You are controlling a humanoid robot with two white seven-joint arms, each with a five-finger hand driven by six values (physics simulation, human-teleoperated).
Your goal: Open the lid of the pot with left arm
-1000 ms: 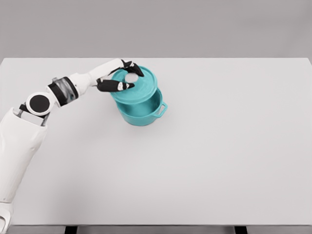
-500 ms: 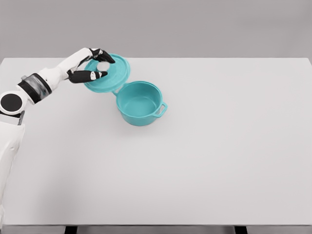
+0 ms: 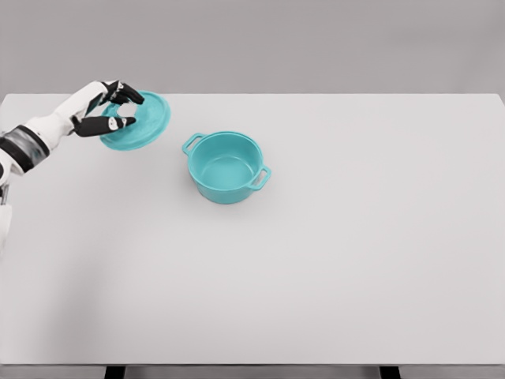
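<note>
Lid (image 3: pixel 146 120) is off the pot: opening looks done, only set-down and release left, I'd guess. Upper left of frame: left hand (image 3: pixel 104 110) grasps it by the knob, fingers (image 3: pixel 118 122) curled on top, lid tilted and apparently above the table (image 3: pixel 316 276). Lid extends right from the hand. Pot (image 3: pixel 226 166) sits open at upper centre, well apart. Right arm not visible.

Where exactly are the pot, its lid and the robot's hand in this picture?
pot (image 3: pixel 207 183): head view, on its front outer wall.
lid (image 3: pixel 151 118): head view, on its teal top surface.
left hand (image 3: pixel 101 110): head view, middle of the hand holding the lid.
</note>
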